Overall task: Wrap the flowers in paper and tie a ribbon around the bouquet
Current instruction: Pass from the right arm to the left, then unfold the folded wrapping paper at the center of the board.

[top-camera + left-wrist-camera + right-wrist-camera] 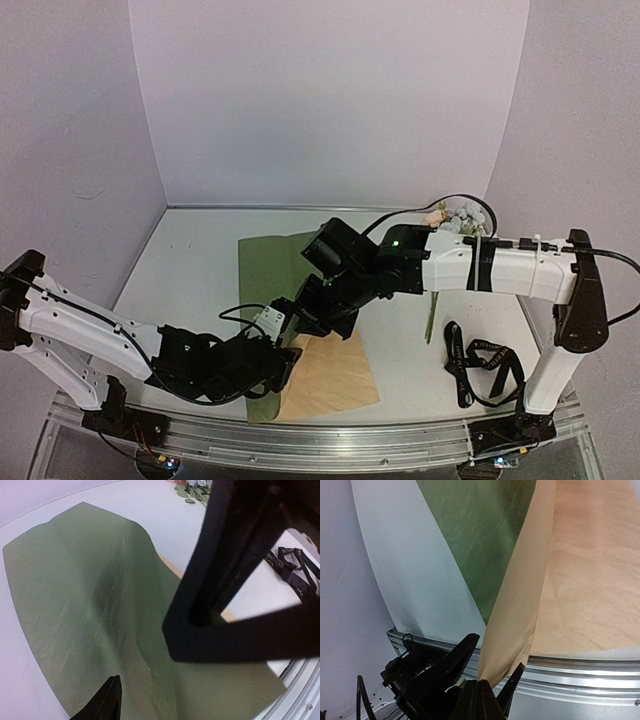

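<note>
The right end effector [487, 684] is closed on a corner of the paper [268, 262] and holds that corner raised, tan face showing, above the front edge of the counter [190, 265]. The left end effector [283, 365] sits just beside it over the paper's near edge; its jaw state cannot be determined. The paper lies mid-counter, olive face up toward the back, tan face folded over at the front. The flowers [455, 217] lie at the far right, blooms toward the back wall. The ribbon [480, 362] lies loose at the right, apart from the paper.
</note>
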Robot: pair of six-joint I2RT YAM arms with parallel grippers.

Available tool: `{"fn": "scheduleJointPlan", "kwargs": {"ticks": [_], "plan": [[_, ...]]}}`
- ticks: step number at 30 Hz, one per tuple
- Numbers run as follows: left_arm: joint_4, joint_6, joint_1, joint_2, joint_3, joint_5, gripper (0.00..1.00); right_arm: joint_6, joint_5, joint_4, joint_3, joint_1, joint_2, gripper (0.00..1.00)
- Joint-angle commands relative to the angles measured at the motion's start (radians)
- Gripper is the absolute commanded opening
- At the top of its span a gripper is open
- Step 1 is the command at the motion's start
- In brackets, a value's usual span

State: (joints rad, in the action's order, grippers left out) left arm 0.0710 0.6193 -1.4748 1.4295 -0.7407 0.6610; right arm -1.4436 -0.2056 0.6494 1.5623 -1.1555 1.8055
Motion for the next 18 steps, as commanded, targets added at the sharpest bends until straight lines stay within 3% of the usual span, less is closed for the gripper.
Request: {"fn": "scheduleJointPlan", "kwargs": {"ticks": [1, 4, 7, 9, 13, 18], "plan": [[-0.093, -0.045, 0.010, 0.029, -0.056, 0.007, 0.20, 0.034, 0.043, 0.020, 0.022, -0.006, -0.011, 0.02], [-0.108, -0.013, 0.025, 0.007, -0.035, 0.011, 0.01, 0.082, 0.055, 0.020, -0.010, -0.005, -0.040, 0.26], [-0.125, 0.048, 0.060, -0.041, 0.009, -0.003, 0.00, 0.159, 0.073, 0.024, -0.058, -0.001, -0.092, 0.61], [-0.138, 0.083, 0.086, -0.076, 0.038, -0.025, 0.00, 0.214, 0.088, 0.033, -0.104, 0.004, -0.132, 0.73], [-0.171, 0.144, 0.148, -0.169, 0.086, -0.093, 0.00, 0.347, 0.139, 0.055, -0.262, 0.023, -0.251, 0.85], [-0.138, 0.164, 0.178, -0.216, 0.066, -0.133, 0.00, 0.480, 0.197, 0.044, -0.500, 0.071, -0.402, 0.90]]}}
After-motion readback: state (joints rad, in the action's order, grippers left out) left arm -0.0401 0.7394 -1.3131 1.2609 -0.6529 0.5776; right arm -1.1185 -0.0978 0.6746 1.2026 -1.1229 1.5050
